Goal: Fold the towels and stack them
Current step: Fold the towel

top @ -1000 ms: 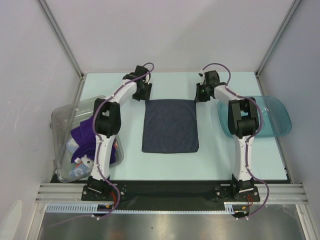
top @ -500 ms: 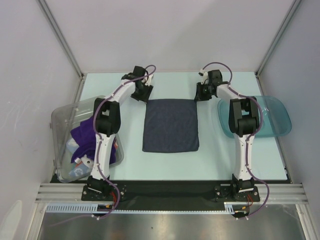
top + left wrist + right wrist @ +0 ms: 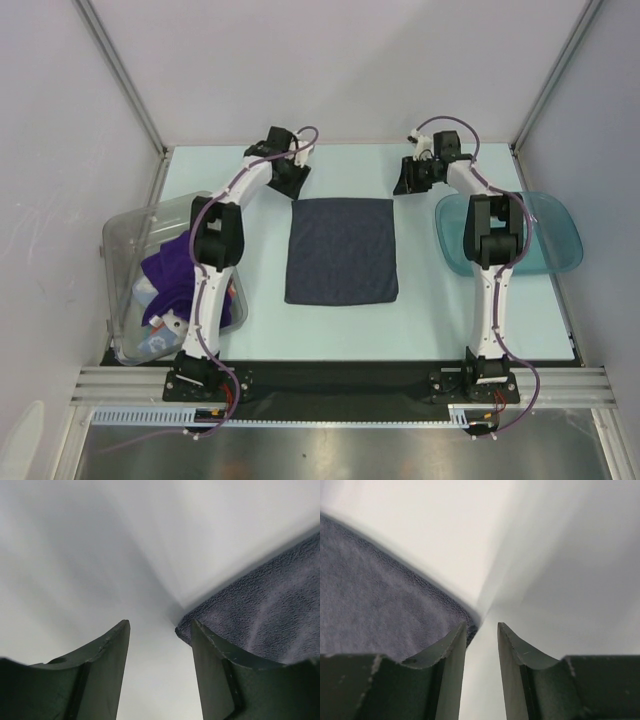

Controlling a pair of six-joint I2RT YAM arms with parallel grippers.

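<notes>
A dark navy-grey towel (image 3: 341, 251) lies flat as a folded rectangle in the middle of the table. My left gripper (image 3: 291, 184) hovers just beyond its far left corner. In the left wrist view this gripper (image 3: 160, 627) is open with the tip of the towel's corner (image 3: 260, 610) between the fingers, beside the right finger. My right gripper (image 3: 409, 184) is just beyond the far right corner. Its wrist view shows the gripper (image 3: 482, 627) open and empty, the towel (image 3: 380, 605) to its left. A purple towel (image 3: 168, 278) and a light printed one (image 3: 150, 343) sit in the bin.
A clear plastic bin (image 3: 125, 235) stands tilted at the left edge, beside the left arm. A teal translucent tray (image 3: 555, 240) rests at the right, partly behind the right arm. White walls and metal posts enclose the table.
Both grippers have drawn back a little from the towel's far corners toward the back wall. The right jaws have spread apart; the towel stays flat.
</notes>
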